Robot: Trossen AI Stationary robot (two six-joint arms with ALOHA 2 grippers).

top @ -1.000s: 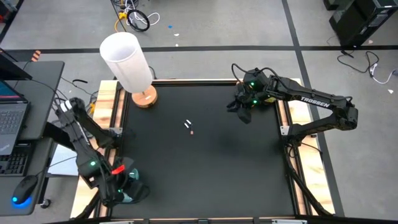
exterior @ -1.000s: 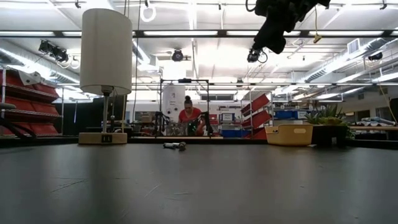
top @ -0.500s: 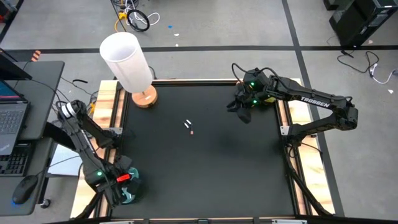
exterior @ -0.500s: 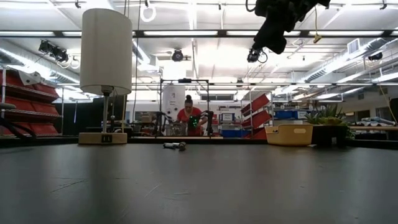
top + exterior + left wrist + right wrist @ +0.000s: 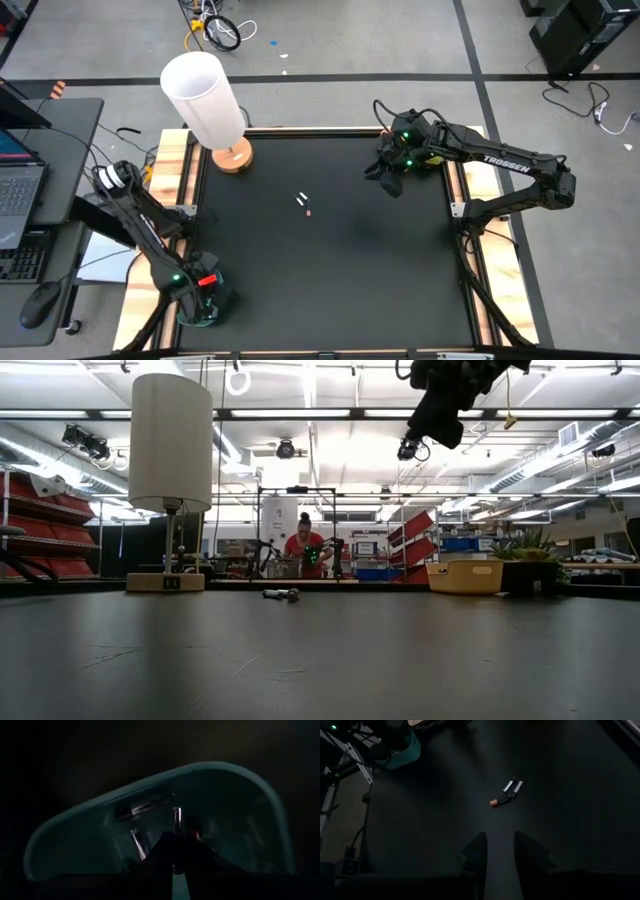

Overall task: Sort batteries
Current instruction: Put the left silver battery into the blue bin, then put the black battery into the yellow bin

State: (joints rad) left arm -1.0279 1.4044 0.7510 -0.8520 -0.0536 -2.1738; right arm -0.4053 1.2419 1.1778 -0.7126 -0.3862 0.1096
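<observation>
Three batteries (image 5: 303, 204) lie close together near the table's middle: two silver ones and a dark one with an orange-pink end, plain in the right wrist view (image 5: 507, 793) and small in the low view (image 5: 281, 594). My left gripper (image 5: 205, 300) hangs over the teal tray (image 5: 225, 770) at the near left corner, with a silver battery (image 5: 176, 819) at its tips. More batteries (image 5: 137, 809) lie in that tray. My right gripper (image 5: 497, 847) is open, high above the far right part of the table (image 5: 390, 180). My left gripper is shut on a silver battery, pinched between the two fingertips (image 5: 165, 847). Its free end (image 5: 176, 815) sticks out beyond them, along the fingers. The fingers point down into the teal tray, and the battery is held over the tray's floor.
A lamp with a white shade (image 5: 203, 98) stands on a wooden base (image 5: 233, 156) at the far left corner. A yellow tray (image 5: 465, 576) sits toward the far right. The mat between the batteries and both arms is bare. A person shows in the room behind.
My left arm has swung over the teal tray, the gripper shifting slightly toward the table's right and settling above it. The right arm and the three batteries have kept still.
</observation>
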